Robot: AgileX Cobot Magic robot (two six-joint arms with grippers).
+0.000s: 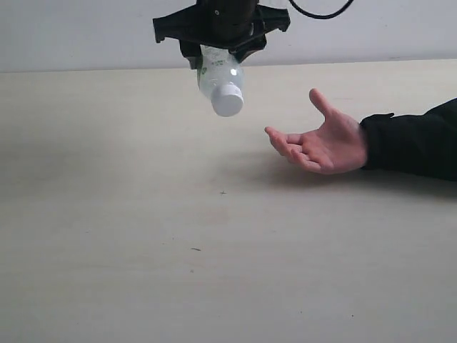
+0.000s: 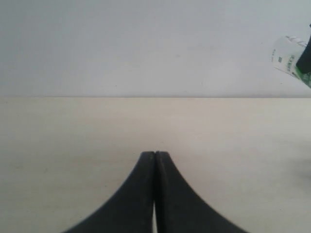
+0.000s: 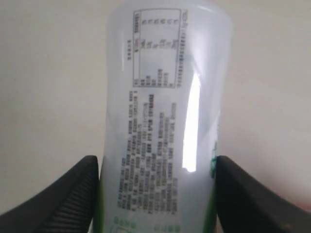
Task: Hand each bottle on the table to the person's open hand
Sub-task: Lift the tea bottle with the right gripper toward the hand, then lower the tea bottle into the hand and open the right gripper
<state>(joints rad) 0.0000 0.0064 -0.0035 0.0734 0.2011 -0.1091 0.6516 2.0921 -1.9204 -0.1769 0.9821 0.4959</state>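
My right gripper [image 1: 218, 53] hangs high over the table [image 1: 143, 236], shut on a clear bottle [image 1: 220, 80] with a green-white label and a white cap that points down toward the camera. In the right wrist view both black fingers [image 3: 73, 199] press the sides of the bottle [image 3: 165, 131]. The person's open hand [image 1: 321, 143] lies palm up just above the table, right of and lower than the bottle, coming from a black sleeve [image 1: 414, 139]. My left gripper [image 2: 155, 154] is shut with nothing in it, high over bare tabletop. The held bottle [image 2: 289, 60] shows at the edge of the left wrist view.
A pale wall [image 1: 71, 32] stands behind the table's far edge. A few tiny dark specks [image 1: 196, 249] mark the tabletop. No other bottle shows on the table in any view.
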